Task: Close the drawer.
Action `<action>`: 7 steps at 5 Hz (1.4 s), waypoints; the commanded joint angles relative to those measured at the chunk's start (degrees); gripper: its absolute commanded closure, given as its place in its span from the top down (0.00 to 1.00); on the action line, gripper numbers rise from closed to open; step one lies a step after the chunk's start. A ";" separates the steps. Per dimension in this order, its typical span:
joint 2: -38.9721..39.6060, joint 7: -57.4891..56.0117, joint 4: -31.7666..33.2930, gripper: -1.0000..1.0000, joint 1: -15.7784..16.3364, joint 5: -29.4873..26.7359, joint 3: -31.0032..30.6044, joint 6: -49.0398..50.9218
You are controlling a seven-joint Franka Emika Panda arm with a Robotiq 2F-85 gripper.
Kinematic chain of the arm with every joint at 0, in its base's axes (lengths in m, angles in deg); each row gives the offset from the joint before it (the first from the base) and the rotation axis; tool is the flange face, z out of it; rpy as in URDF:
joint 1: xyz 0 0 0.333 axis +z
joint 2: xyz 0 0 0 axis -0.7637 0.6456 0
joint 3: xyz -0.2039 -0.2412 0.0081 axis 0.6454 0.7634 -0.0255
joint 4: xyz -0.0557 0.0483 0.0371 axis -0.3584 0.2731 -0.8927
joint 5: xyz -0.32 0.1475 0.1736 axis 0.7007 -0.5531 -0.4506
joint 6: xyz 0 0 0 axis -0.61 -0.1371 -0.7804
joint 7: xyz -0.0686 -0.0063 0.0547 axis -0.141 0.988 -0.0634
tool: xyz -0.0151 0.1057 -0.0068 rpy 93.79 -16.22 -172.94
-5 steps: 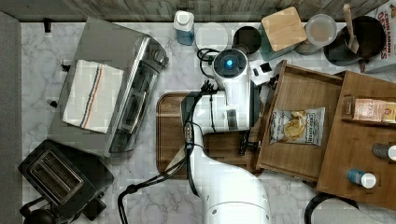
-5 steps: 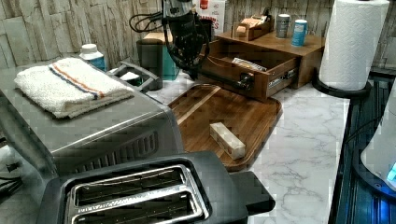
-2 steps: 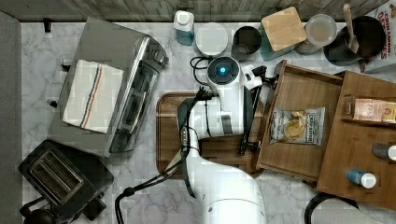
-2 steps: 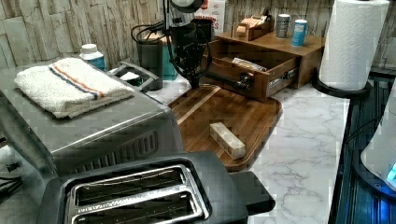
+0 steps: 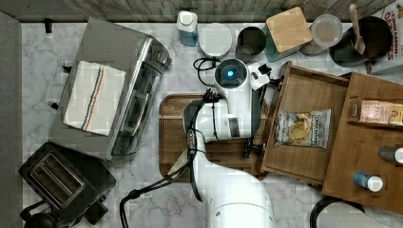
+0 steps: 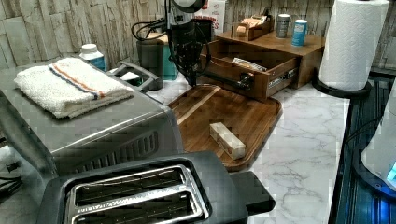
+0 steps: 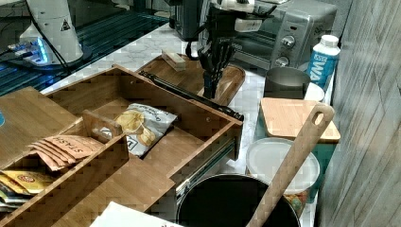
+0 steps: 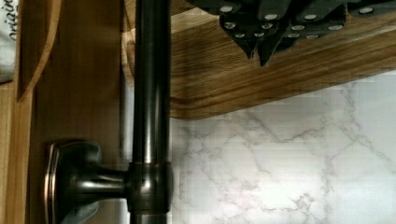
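Fingers (image 8: 261, 44): clenched together on nothing, tips pointing down just beside the dark handle bar (image 8: 150, 93).
Drawer (image 5: 309, 95): pulled wide open at the top view's right of centre, a chip bag (image 5: 302, 128) inside.
Change: I have barely moved along the drawer front, lining up to push.
Writing: "STASH" on tea packets (image 7: 71, 144).

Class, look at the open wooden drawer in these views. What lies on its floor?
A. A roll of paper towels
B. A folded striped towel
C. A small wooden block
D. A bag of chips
D. A bag of chips lies flat on the floor of the open drawer; the right view shows the same bag inside the drawer's walls.
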 commanded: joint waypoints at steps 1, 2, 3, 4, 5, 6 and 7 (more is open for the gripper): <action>-3.70 -14.03 -0.16 0.00 -8.24 -2.74 2.62 0.57; -5.31 -15.26 1.91 0.00 -10.37 -1.69 4.96 -2.48; -4.89 -20.72 0.16 0.00 -14.51 -3.21 6.36 -0.99; -4.16 -27.39 0.18 0.00 -18.84 -4.54 8.15 -3.62; -3.55 -27.66 -2.18 0.00 -23.67 -2.98 8.18 -1.13; -0.64 -29.53 -8.28 0.00 -24.76 -3.82 10.62 4.50; 2.25 -29.05 -11.61 0.00 -26.09 -4.13 11.78 4.64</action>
